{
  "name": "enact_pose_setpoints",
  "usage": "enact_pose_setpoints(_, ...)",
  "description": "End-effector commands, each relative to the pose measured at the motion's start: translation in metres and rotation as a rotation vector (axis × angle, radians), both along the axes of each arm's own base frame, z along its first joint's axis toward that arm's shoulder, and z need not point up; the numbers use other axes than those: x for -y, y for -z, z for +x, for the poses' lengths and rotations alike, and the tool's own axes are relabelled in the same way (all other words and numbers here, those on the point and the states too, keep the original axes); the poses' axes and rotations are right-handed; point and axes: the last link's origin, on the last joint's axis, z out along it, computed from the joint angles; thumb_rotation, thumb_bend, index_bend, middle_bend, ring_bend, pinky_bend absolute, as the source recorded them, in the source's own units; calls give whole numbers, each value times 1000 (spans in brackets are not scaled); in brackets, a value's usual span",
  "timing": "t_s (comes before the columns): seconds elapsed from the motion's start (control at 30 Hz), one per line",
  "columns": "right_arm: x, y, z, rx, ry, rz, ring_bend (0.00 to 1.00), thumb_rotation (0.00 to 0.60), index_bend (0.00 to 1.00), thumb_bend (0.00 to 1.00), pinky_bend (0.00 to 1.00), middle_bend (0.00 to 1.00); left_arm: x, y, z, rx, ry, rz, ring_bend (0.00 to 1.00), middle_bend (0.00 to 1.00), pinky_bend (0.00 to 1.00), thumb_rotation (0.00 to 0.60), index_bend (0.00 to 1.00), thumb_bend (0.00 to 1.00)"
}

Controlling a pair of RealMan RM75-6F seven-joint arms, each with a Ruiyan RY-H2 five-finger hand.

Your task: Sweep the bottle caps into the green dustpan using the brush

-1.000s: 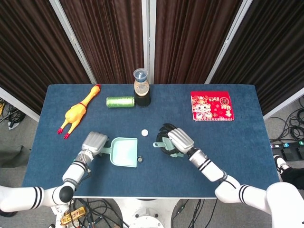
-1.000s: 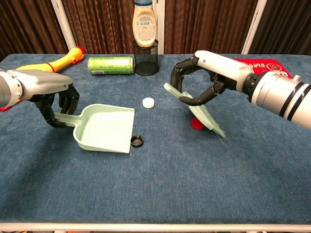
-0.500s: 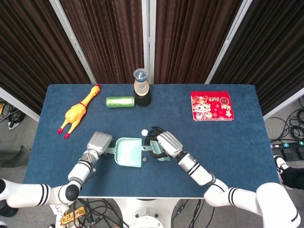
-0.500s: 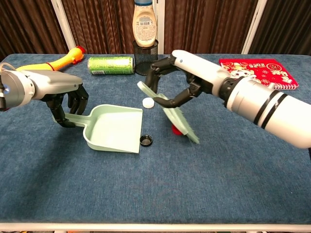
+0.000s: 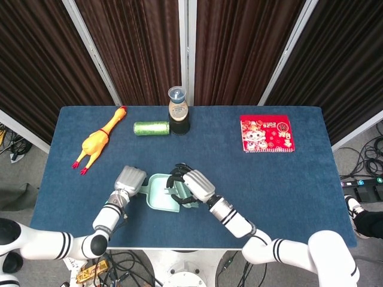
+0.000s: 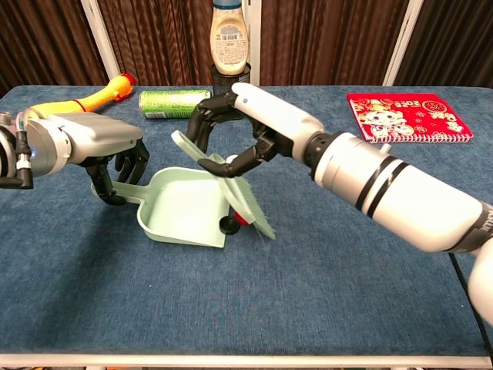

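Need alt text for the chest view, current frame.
The right robot hand holds a pale green brush at the open edge of a green dustpan, with a black cap and a red cap at the bristles. The left robot hand grips the dustpan's handle on the blue table.

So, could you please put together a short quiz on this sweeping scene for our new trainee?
1. True or false: the right hand holds the brush.
2. Which hand grips the dustpan handle: A) left B) right?
3. Fill in: the black cap and red cap sit at the dustpan's ___.

Key: 1 true; 2 A, the left hand; 3 front lip, beside the brush bristles.
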Motion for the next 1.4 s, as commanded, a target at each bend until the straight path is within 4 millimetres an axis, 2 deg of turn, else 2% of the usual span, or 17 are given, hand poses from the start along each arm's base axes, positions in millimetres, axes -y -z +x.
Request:
enact_pose_setpoints(0.03,-1,5,7,19,6,5,239,600,742,647,133,597,-2,1,1,-4,-8,2,379,541,436,600,560,308)
enact_pose_setpoints(0.2,-3,10,20,61,12,16,240,600,743,651,131,598,-4,2,-1,-4,-31,6,379,542,435,600,561,307)
enact_pose_setpoints(0.3,-1,6,24,76,1,3,240,600,743,650,131,599,-6,1,-1,-1,-42,12,379,542,436,600,560,307)
enact_pose_setpoints(0.4,9,-8,21,80,0,-30,240,600,745,650,130,600,-8,-4,-3,9,-61,29,378,542,436,600,561,307)
enact_pose_setpoints(0.53,31,-30,9,38,2,-74,240,600,751,652,128,602,-13,-11,-10,27,-98,44,379,542,436,600,561,307)
enact_pose_setpoints(0.7,55,-41,-2,-75,-19,-73,240,600,757,667,125,603,-20,-16,-16,42,-138,64,379,543,436,600,561,307)
enact_pose_setpoints(1.0,74,-21,-4,-197,-54,-24,240,600,771,682,119,604,-29,-17,-15,43,-173,67,379,542,436,600,561,307)
enact_pose_setpoints(1.4,75,11,23,-145,-82,20,240,600,784,679,119,605,-34,-14,-13,38,-177,57,379,542,436,600,561,307)
